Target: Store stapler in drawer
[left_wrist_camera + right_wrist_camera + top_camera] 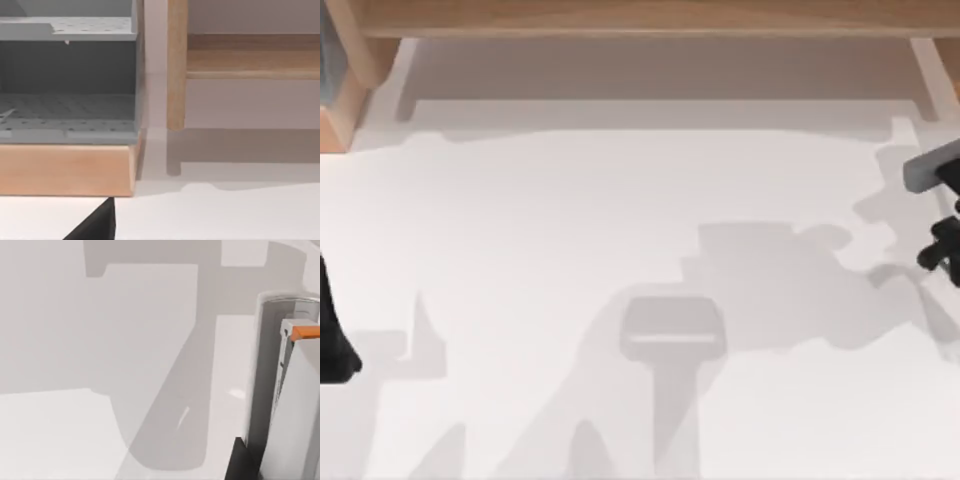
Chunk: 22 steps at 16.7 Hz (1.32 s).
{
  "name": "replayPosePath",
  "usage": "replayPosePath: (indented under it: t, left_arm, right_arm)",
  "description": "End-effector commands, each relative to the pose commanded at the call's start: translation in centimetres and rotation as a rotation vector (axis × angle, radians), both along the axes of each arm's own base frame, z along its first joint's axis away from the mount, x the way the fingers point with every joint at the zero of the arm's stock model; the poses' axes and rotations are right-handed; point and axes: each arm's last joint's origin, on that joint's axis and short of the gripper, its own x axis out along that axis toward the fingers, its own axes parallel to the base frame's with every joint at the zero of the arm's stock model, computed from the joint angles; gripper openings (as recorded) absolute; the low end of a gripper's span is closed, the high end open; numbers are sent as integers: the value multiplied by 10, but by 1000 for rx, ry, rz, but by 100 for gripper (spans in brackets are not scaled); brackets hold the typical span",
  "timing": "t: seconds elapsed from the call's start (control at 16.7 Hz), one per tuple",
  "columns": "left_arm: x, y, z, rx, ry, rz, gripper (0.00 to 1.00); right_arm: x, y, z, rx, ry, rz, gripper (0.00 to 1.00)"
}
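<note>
L arm is seen as a dark shape at the far left edge of the top view, lower half, approx. mid-low. R arm is seen at the far right edge, upper-mid: the grey stapler above black parts, with the right claw [942,250] cut by the frame edge. Finger state can't be made out for either claw.

White tabletop [570,220], shadow [670,335] lying near its front middle, wooden cabinet [340,110] at back left
</note>
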Motion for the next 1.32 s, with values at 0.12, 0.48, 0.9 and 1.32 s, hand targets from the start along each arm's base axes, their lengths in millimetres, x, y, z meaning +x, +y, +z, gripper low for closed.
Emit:
replayPosePath:
  t: [0.12, 0.48, 0.9, 1.32]
  left_arm:
    - [0, 0, 0, 0, 0, 0, 100]
    - [0, 0, 0, 0, 0, 0, 100]
    - [0, 0, 0, 0, 0, 0, 100]
    - [0, 0, 0, 0, 0, 0, 100]
  right_arm:
    - [3, 6, 2, 3, 42, -12, 0]
    - [30, 18, 42, 34, 80, -74, 0]
    - [73, -67, 137, 63, -200, -286, 0]
    - [106, -187, 94, 18, -210, -478, 0]
